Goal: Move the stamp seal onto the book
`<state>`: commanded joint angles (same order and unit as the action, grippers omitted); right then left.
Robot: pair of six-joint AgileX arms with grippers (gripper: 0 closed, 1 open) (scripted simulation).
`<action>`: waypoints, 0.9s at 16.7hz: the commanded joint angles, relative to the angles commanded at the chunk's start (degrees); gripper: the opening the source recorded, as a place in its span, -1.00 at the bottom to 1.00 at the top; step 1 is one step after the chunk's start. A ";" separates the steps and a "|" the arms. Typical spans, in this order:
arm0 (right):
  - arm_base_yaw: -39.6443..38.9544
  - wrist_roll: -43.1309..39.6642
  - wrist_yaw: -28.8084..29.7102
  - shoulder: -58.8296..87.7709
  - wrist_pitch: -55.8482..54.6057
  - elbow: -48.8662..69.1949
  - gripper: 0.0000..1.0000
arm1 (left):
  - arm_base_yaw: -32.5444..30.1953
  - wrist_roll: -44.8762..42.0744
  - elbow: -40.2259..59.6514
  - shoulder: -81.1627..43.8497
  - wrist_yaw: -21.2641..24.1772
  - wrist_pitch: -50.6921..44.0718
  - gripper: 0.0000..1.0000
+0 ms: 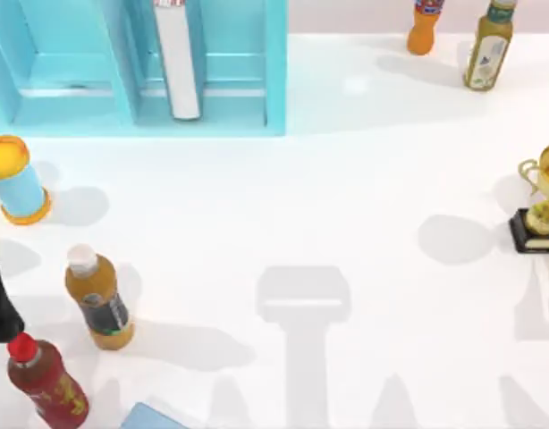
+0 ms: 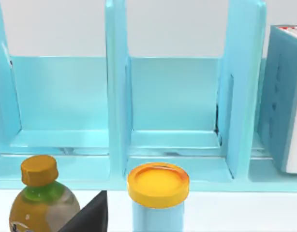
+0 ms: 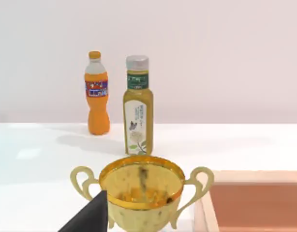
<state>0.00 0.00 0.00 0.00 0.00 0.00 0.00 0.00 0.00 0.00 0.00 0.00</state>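
A: Where is the book?
B: The book [image 1: 176,58] stands upright in a slot of the light blue rack [image 1: 274,80] at the far left of the white bench [image 1: 328,197]; the left wrist view shows it [image 2: 284,96] in the rack's end slot.

A: And the stamp, and the hands?
B: I cannot find the stamp. Whether either hand is open or holding anything, I cannot tell.

A: What else is there?
B: A gold trophy [image 1: 541,201] stands at the right edge.

White table [image 1: 346,197] w/ teal shelf rack [image 1: 136,67] at far left edge. Yellow-lidded can [image 1: 17,179], amber bottle [image 1: 97,298] and red-capped bottle [image 1: 44,379] stand nearer than rack. Gold trophy [image 1: 541,201], orange bottle [image 1: 425,25], green-tea bottle [image 1: 489,46] lie right of rack.
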 joint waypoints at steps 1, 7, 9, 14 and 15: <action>0.00 0.00 0.00 0.00 0.00 0.00 1.00 | 0.00 0.00 0.00 0.00 0.00 0.00 1.00; 0.00 0.00 0.00 0.00 0.00 0.00 1.00 | -2.76 0.45 6.62 -8.98 -2.77 7.48 1.00; 0.00 0.00 0.00 0.00 0.00 0.00 1.00 | -4.79 0.87 10.92 -16.72 -4.58 12.25 1.00; 0.00 0.00 0.00 0.00 0.00 0.00 1.00 | -10.94 2.28 23.06 -44.68 -9.57 24.23 1.00; 0.00 0.00 0.00 0.00 0.00 0.00 1.00 | -12.25 2.58 25.60 -51.15 -10.60 26.40 1.00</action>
<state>0.00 0.00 0.00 0.00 0.00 0.00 -12.25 2.58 25.60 -51.15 -10.60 26.40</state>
